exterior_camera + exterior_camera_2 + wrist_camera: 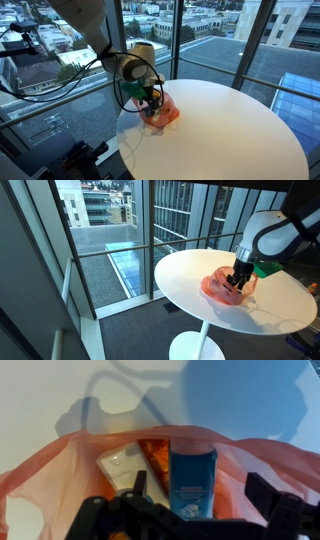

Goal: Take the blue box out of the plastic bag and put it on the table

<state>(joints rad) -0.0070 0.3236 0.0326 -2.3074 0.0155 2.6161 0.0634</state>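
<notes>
Wrist view: blue box (193,465) lies in plastic bag (50,475)
Handling: likely light, stiff, slick; pinch the long sides
Gripper (197,488): fingers spread, above box

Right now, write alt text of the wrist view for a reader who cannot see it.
A blue rectangular box lies inside a translucent orange plastic bag on a white table, with the black gripper open on either side of it. A flat white packet lies beside it in the bag.

High-rise office corner: floor-to-ceiling glass walls (100,240), city rooftops (40,40) below, round white pedestal table (230,130).
</notes>
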